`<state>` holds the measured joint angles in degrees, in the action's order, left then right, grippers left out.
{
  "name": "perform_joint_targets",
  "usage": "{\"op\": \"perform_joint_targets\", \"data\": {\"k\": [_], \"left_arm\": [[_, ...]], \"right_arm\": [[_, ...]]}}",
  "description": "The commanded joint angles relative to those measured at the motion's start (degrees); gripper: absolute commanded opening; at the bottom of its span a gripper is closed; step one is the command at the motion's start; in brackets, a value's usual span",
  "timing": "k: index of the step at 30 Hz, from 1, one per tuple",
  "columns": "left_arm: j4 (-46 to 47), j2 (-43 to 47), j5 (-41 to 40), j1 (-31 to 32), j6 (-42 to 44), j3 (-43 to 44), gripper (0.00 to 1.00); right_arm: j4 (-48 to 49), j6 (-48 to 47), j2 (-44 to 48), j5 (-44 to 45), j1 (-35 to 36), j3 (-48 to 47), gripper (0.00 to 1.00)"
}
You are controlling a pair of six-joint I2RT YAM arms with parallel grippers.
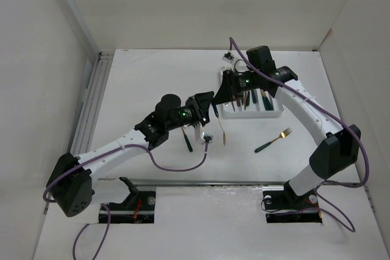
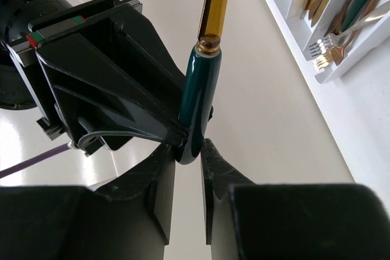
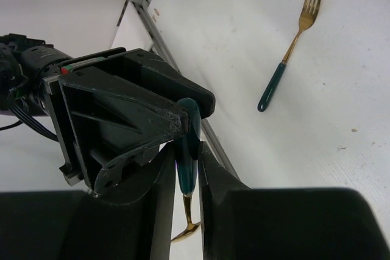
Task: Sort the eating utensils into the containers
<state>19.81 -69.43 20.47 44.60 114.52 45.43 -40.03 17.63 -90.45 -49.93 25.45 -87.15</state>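
Note:
One utensil, green handle [image 1: 216, 111] and gold head [image 1: 223, 133], hangs in the air between both grippers, just left of the tray. My left gripper [image 1: 211, 108] [image 2: 194, 147] pinches the handle's rounded end [image 2: 196, 108] at its fingertips. My right gripper [image 1: 220, 97] [image 3: 187, 150] is shut on the same handle [image 3: 186, 168], the gold neck [image 3: 190, 226] showing between its fingers. The white tray [image 1: 256, 114] [image 2: 341, 68] holds several gold and green utensils [image 2: 332, 13] in its compartments. A gold fork with a green handle [image 1: 274, 140] [image 3: 286, 59] lies on the table.
A dark green utensil [image 1: 187, 140] lies on the table under the left arm. A purple cable [image 1: 183, 165] loops below that arm. A metal rail [image 1: 91, 98] runs along the left wall. White walls enclose the table on three sides.

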Motion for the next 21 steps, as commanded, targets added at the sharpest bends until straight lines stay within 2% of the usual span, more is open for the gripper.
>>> {"op": "perform_joint_targets", "data": {"k": [1,6,9,10,14,15,18,19,21], "left_arm": [[2.51,0.43,1.06,0.49,8.26,0.27,0.00],[2.51,0.43,-0.34,1.02,6.87,0.27,0.00],[0.41,0.96,-2.53,1.02,1.69,0.88,0.00],[-0.73,0.96,-3.93,1.63,-3.03,2.19,0.00],[-8.28,0.96,-5.70,2.16,-14.12,7.81,0.00],[-10.65,0.27,-6.23,2.16,-18.93,8.79,0.00],[-13.13,-0.97,-6.76,2.16,-25.90,12.30,0.00],[-14.61,-1.67,-7.37,2.16,-30.45,13.18,0.00],[-16.55,-2.55,-7.90,2.16,-36.09,16.42,0.00]], "right_arm": [[2.59,0.04,-0.60,-1.92,1.71,-1.26,0.00],[2.59,0.04,-1.13,-1.40,1.71,-1.26,0.00],[2.06,0.04,-0.52,-1.40,1.18,-1.79,0.19],[1.19,-0.74,0.36,-0.61,-0.30,-2.31,0.31],[0.66,-2.16,4.49,2.03,-3.12,-3.55,0.56],[1.35,-2.16,5.19,2.03,-3.65,-3.55,0.59],[1.36,-2.16,6.26,2.73,-5.14,-4.69,0.68],[1.36,-2.16,6.86,3.34,-5.67,-5.47,0.74],[0.84,-2.16,7.83,6.67,-7.94,-6.27,0.75]]}}
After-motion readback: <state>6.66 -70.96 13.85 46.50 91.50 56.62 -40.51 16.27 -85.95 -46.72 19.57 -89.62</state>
